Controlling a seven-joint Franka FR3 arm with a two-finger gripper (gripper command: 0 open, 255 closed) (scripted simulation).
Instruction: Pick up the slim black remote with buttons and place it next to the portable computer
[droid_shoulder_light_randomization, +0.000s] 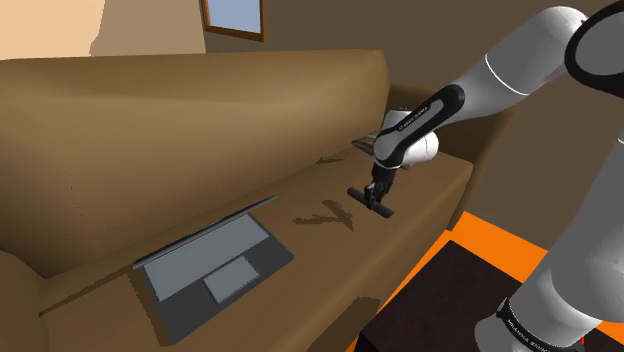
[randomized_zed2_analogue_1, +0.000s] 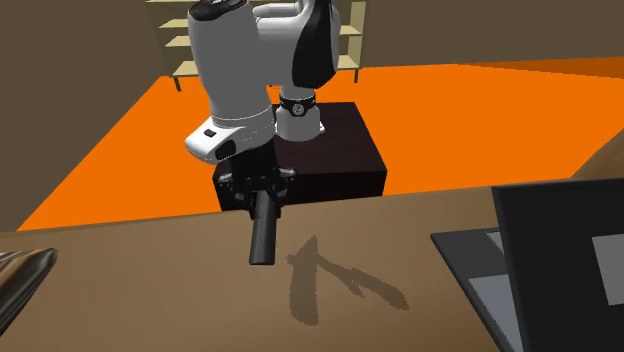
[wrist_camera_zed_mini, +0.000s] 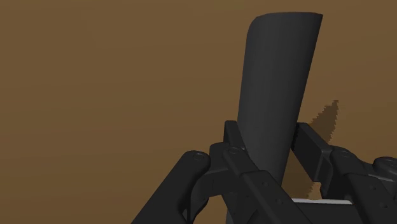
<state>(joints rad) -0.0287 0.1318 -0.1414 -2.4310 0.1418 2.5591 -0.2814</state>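
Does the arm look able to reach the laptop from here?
Probably yes: the arm holds the remote above the sofa seat, and bare seat lies between it and the laptop.

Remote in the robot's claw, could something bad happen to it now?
Maybe two things. The gripper pinches the remote while a long part of it sticks out beyond the grip, so it might swivel or slip and drop onto the sofa seat. Also, the laptop lies open on the same seat. If the remote is carried too low or too far, it could bump the laptop or land on its keyboard instead of beside it.
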